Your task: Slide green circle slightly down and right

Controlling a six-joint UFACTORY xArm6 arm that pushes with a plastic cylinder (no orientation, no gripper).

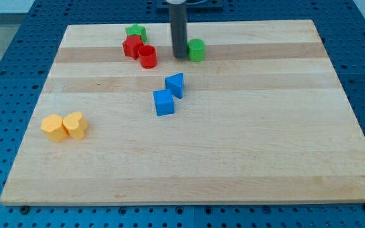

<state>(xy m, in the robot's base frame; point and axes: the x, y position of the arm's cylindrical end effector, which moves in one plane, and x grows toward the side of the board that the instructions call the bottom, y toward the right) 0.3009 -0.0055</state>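
Note:
The green circle (196,49) is a short green cylinder near the top middle of the wooden board (233,158). My tip (179,56) is at the end of the dark rod, right beside the green circle on its left, touching or almost touching it.
A green star (135,31), a red star (132,46) and a red cylinder (147,56) cluster left of the rod. A blue triangle (175,85) and a blue cube (163,102) lie below the tip. Two yellow blocks (64,126) sit at the left.

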